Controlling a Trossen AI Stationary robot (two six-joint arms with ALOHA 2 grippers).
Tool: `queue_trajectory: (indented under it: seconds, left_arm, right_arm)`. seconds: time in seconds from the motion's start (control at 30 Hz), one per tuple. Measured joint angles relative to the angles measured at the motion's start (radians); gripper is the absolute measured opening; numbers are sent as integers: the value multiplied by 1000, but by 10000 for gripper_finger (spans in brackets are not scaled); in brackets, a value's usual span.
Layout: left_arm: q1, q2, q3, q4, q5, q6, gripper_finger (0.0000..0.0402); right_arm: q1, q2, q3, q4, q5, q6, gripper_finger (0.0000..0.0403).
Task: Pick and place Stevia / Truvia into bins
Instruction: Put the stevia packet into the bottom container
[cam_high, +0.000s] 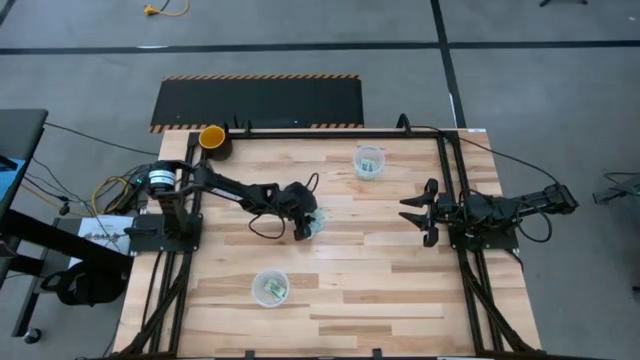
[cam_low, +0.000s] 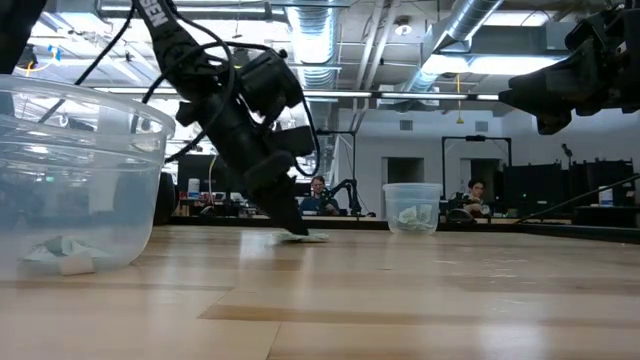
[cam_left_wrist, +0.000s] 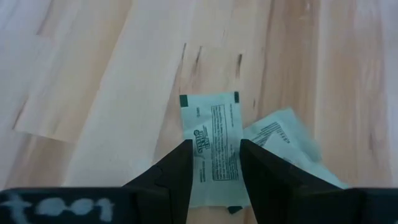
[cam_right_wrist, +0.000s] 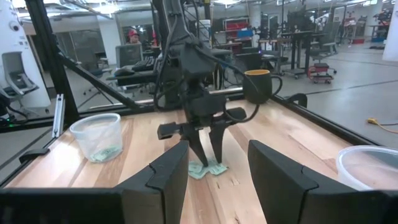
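Observation:
Two pale mint-green and white Stevia packets (cam_high: 317, 222) lie flat on the wooden table's middle, one (cam_left_wrist: 211, 121) partly overlapping the other (cam_left_wrist: 283, 140). My left gripper (cam_left_wrist: 215, 144) is open and points down at them, one finger on each long side of the first packet; its tips reach table level (cam_low: 295, 228). The near clear cup (cam_high: 270, 288) and the far clear cup (cam_high: 370, 160) stand upright, each with packets inside. My right gripper (cam_high: 408, 212) waits open above the table's right side, pointing toward the left arm. My left gripper comes from above, pointing down, with its fingers (cam_left_wrist: 177, 168) astride the packet's long edges (cam_left_wrist: 189, 134), near one short end. The packet lies flat on the table. Whether the fingers touch it, I cannot tell.
A yellow-orange cup (cam_high: 212, 138) stands at the table's far left corner. Black frame rails (cam_high: 450, 190) run along the table's sides. Bare wood lies between the packets and both clear cups. People sit in the room behind the table (cam_low: 318, 190).

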Motion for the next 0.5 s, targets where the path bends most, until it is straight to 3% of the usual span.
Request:
queue_trajectory:
  seconds: [0.27, 0.5]
  left_arm:
    - [16, 49, 51, -2, 51, 26, 114]
    - [11, 51, 60, -10, 37, 60, 65]
  right_arm:
    - [0, 0, 0, 0, 0, 0, 159]
    - [0, 0, 0, 0, 0, 0, 159]
